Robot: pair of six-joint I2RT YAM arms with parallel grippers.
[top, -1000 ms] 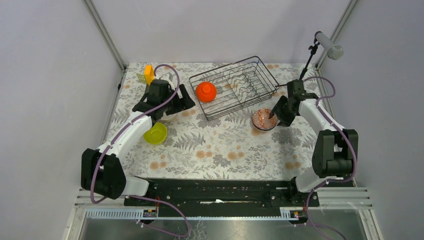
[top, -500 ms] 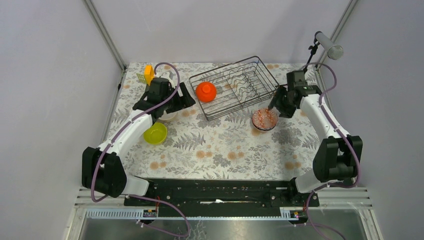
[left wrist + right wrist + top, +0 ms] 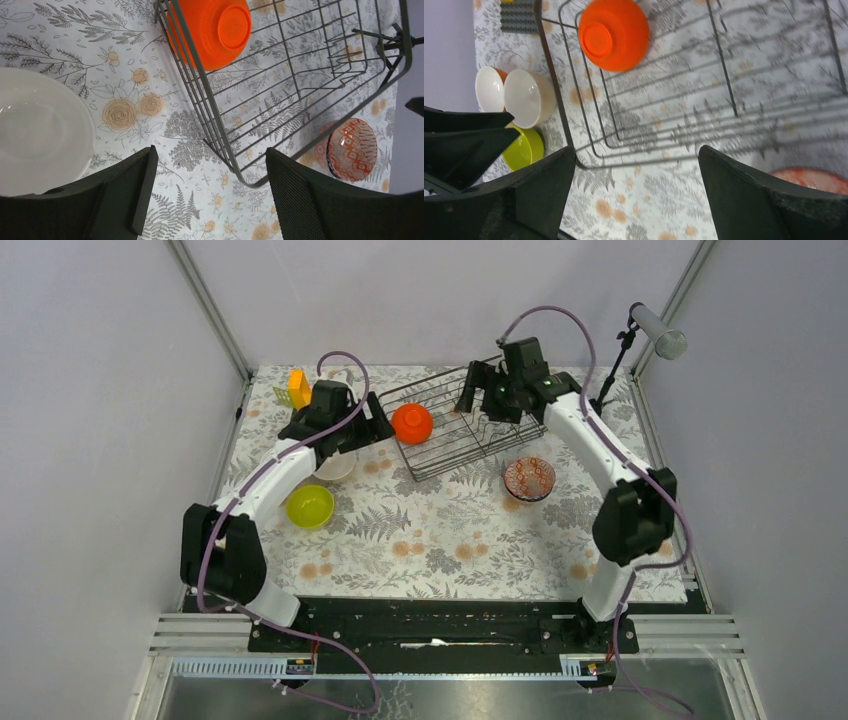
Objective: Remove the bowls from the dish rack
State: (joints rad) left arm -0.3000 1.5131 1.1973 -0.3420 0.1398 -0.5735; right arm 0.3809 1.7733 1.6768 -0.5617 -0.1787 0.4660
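Observation:
The dark wire dish rack (image 3: pixel 470 418) stands at the back middle and holds one orange bowl (image 3: pixel 411 423) upside down at its left end. The pink patterned bowl (image 3: pixel 529 478) sits on the table in front of the rack's right end. The cream bowl (image 3: pixel 334 467) and yellow-green bowl (image 3: pixel 310 506) sit on the left. My left gripper (image 3: pixel 362 436) is open and empty beside the rack's left near corner (image 3: pixel 240 175). My right gripper (image 3: pixel 478 400) is open and empty above the rack (image 3: pixel 704 100). The blue-and-white bowl is out of view.
A small orange-yellow block (image 3: pixel 297 388) stands at the back left, with a dark grey plate (image 3: pixel 519 17) near it. In the right wrist view a white-lined bowl with an orange outside (image 3: pixel 489 89) touches the cream bowl (image 3: pixel 526 97). A microphone stand (image 3: pixel 655 335) rises at the back right.
My right arm has left the pink patterned bowl on the table and swung up and left over the rack. My left arm has shifted slightly toward the rack.

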